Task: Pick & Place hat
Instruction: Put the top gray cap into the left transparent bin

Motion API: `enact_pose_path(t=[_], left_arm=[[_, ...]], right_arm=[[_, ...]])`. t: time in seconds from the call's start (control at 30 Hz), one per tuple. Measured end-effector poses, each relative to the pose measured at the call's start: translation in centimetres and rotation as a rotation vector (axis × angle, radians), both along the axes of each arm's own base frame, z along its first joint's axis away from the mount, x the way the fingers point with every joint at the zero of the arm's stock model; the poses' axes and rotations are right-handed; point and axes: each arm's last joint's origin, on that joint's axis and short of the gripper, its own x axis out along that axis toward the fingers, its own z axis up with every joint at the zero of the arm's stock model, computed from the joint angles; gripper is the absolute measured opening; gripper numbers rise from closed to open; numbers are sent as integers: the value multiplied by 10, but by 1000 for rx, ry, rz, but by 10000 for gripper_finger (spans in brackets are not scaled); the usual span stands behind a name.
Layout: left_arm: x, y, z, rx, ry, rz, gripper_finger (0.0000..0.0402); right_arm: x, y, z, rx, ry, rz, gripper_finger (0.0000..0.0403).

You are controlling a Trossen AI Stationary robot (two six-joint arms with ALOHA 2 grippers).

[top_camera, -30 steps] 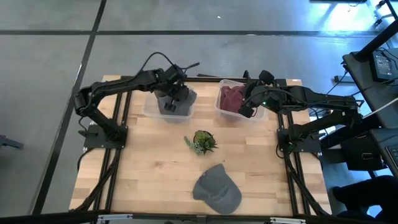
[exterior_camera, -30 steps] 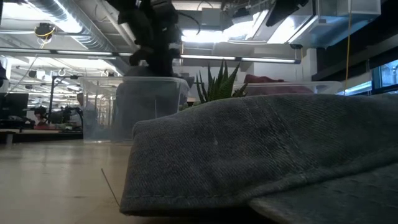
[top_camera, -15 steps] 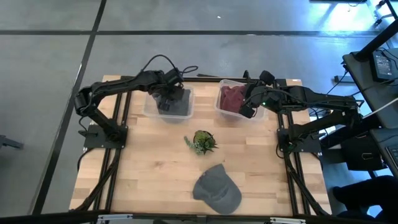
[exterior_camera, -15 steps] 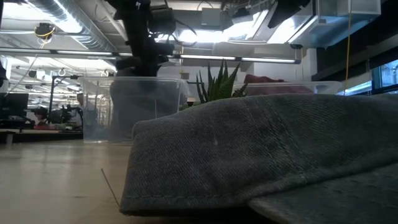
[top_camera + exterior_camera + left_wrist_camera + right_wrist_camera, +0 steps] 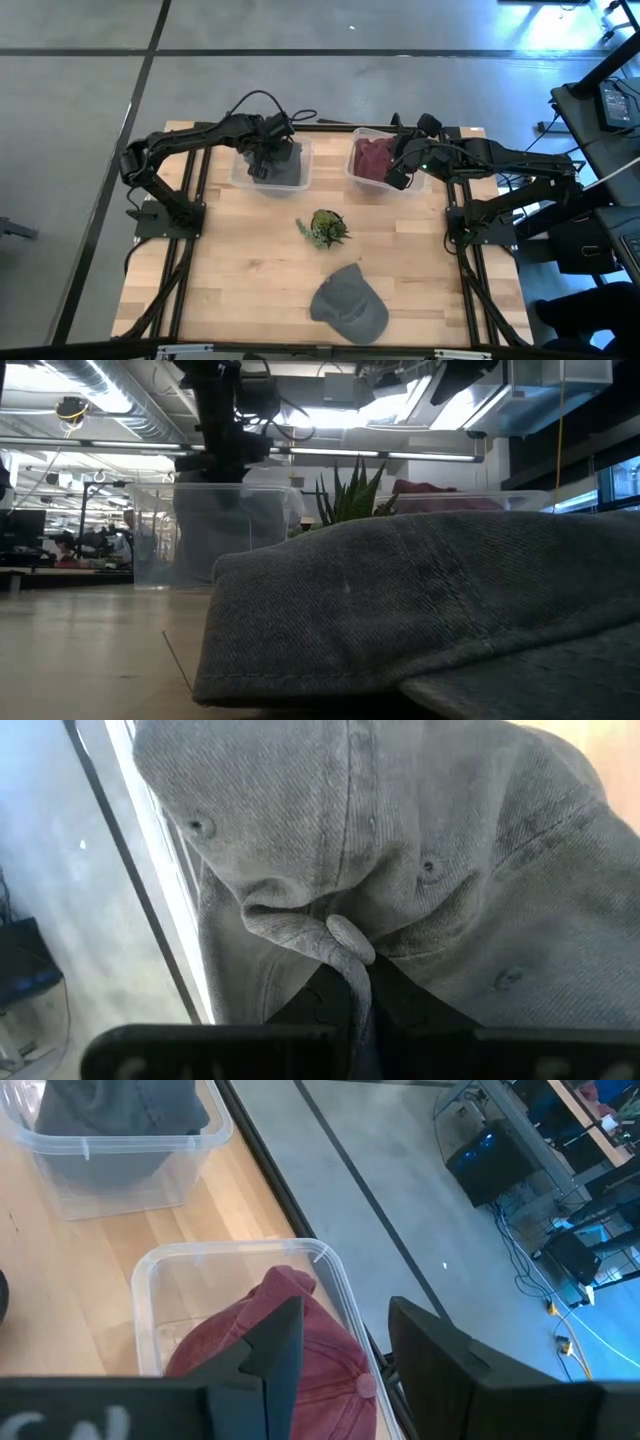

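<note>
A grey hat (image 5: 285,170) lies in the left clear bin (image 5: 238,178), and my left gripper (image 5: 263,152) stands over it, shut on its cloth. The left wrist view fills with this hat (image 5: 420,830). A red hat (image 5: 372,158) lies in the right clear bin (image 5: 352,178). My right gripper (image 5: 395,172) hangs open above that bin's right part, over the red hat (image 5: 215,1345), touching nothing. A second grey hat (image 5: 348,303) rests flat on the table near its near edge, filling the low view (image 5: 430,610). My left gripper (image 5: 350,995) pinches a bunched fold of the grey hat's crown cloth (image 5: 335,945) between its two shut fingers, coming from above and pointing down into the bin. The fold is puckered at the fingers. The rest of the hat lies in the bin.
A small spiky green plant (image 5: 325,228) stands mid-table between the bins and the near hat, seen behind that hat in the low view (image 5: 350,495). Bare wood lies on the table's left and right parts. The table frame's black rails run along both sides.
My left gripper has moved a little toward the table's left over the left bin, still shut on the grey hat. The hat in the bin has shifted left with it. My right arm has kept still.
</note>
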Motion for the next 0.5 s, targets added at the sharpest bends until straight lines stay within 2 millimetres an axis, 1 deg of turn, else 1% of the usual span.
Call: enact_pose_path(t=[0.1, 0.2, 0.5], left_arm=[[1, -2, 0, 20, 11, -1, 3], [-2, -3, 0, 54, 62, 10, 3], [-8, -6, -2, 27, 122, 35, 3]], right_arm=[[0, 0, 0, 19, -3, 14, 149], [1, 1, -1, 34, -4, 29, 149], [1, 1, -1, 41, -6, 32, 149]])
